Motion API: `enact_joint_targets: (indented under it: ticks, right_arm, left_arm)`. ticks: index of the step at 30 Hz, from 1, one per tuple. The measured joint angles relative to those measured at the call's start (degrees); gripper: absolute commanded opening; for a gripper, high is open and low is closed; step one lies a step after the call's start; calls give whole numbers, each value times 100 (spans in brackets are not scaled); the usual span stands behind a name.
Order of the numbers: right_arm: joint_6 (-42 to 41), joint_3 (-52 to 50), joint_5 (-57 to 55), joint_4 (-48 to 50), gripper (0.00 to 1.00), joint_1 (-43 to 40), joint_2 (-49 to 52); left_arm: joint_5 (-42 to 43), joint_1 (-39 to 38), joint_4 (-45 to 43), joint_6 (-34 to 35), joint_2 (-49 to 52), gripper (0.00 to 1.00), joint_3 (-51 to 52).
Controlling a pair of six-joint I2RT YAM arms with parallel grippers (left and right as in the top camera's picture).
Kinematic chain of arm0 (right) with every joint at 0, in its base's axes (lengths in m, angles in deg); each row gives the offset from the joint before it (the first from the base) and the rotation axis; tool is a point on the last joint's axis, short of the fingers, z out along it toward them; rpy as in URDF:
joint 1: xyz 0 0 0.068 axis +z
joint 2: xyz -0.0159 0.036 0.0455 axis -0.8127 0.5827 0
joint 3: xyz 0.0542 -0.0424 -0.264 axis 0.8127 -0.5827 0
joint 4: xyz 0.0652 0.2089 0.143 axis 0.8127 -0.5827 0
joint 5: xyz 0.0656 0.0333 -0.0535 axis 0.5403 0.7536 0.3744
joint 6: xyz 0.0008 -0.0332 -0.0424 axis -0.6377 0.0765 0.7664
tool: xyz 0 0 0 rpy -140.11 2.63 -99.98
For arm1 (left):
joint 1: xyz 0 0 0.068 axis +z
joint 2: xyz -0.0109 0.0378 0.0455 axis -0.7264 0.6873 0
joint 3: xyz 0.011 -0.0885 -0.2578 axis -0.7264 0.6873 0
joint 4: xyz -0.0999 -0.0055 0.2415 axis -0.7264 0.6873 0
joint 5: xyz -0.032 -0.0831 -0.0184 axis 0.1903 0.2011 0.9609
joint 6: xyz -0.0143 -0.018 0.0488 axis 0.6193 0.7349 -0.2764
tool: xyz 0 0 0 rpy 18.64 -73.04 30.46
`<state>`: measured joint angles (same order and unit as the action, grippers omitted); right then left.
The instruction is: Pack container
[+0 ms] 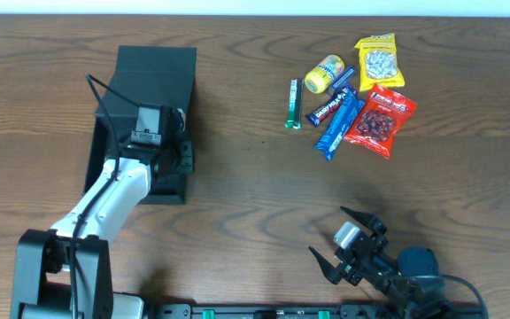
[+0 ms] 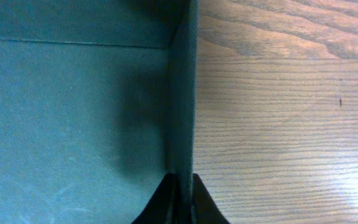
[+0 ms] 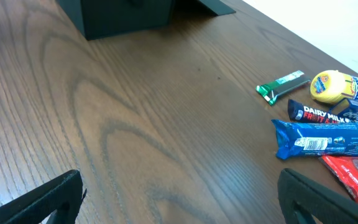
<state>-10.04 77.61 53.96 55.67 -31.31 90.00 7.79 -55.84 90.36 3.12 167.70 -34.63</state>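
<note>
Left tool (image 2: 180, 190) is clamping on the container (image 1: 153, 80). The fingers are pinching together on its side wall, one inside and one outside. Looks like it's bracing the box, not loading it.

Container is sitting open on the left side of the surface (image 1: 237, 186), under the left arm. The patch of box floor showing in the left wrist view is bare. The arm is hiding the rest from overhead, so I can't confirm the whole interior.

Right tool (image 1: 326, 230) is hanging near the front edge with fingers wide apart, holding nothing.

Snacks are all lying in a cluster at far right, well apart from the container:
- green bar (image 1: 294, 104)
- round yellow packet (image 1: 324, 73)
- small dark blue packet
- yellow bag (image 1: 379, 59)
- red bag (image 1: 382, 120)
- blue bar (image 1: 339, 126)
- Dairy Milk bar (image 1: 328, 110)

Some are overlapping, with the blue bar lying against the red bag.

Progress: I'm reading this as the very start. The box is being steadied and nothing is visibly packed. What's left is all seven packets to move across, then probably closing the flap.
</note>
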Motion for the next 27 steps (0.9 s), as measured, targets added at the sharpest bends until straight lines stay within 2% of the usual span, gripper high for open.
enact_joint_targets:
  ticks: [8, 19, 27]
  right_arm:
    - [0, 0, 0, -2, 99, 0, 0]
    - [0, 0, 0, -2, 99, 0, 0]
    - [0, 0, 0, -2, 99, 0, 0]
  left_arm:
    - [42, -133, -319, 529, 2, 5, 0]
    - [-247, -1600, -1412, 1690, 2, 5, -20]
    - [-269, -2006, -1346, 2524, 590, 5, -909]
